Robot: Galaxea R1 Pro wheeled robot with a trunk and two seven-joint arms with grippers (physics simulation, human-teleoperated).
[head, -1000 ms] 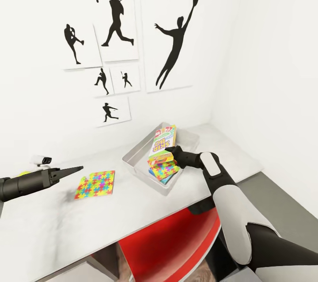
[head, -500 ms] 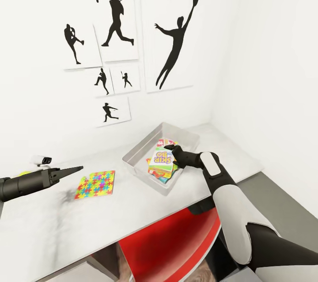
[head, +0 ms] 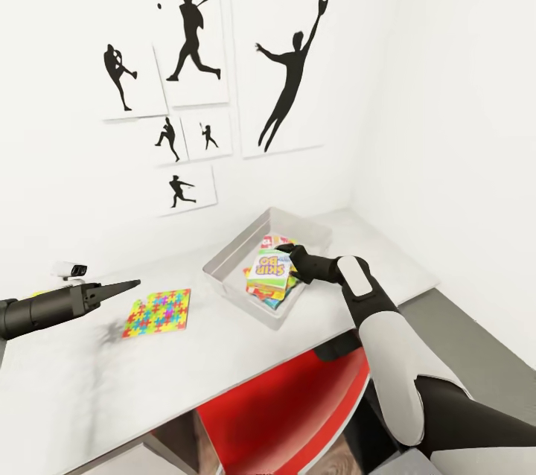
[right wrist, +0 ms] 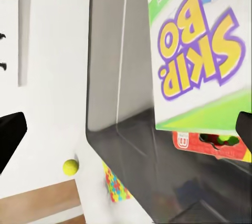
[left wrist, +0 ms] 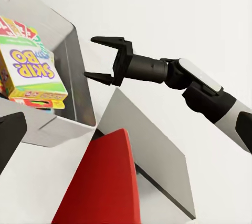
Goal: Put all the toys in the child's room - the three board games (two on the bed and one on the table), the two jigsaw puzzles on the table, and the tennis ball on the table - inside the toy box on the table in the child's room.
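Two arms reach over the light grey desk (head: 223,363); the right hand (left wrist: 102,58) hangs at the right side of the toy box (head: 223,266), its two black fingers spread apart and holding nothing — the left wrist view shows the gap between them clearly. The toy box stands at the centre of the head view, near the far wall; inside it lies a stack of flat toys, and on top of the stack rests the SKIP-BO board game (head: 269,270), flat, with its lettering upside down to the camera. Under it, coloured edges of other boxes (head: 262,293) stick out, but I cannot tell which ones they are.

One jigsaw puzzle (head: 158,312) lies flat on the desk at the lower left of the head view, well apart from the toy box; the left hand (head: 125,286) hovers well above the desk near the puzzle's left edge, pointing toward the toy box — whether its fingers are apart or together, I cannot tell. The tennis ball (right wrist: 70,167) shows small at the lower left of the right wrist view, on the desk beyond the toy box wall. A red chair (head: 283,408) stands under the desk edge at the bottom of the head view; black sports silhouette prints (head: 193,36) hang on the white wall in the upper left.
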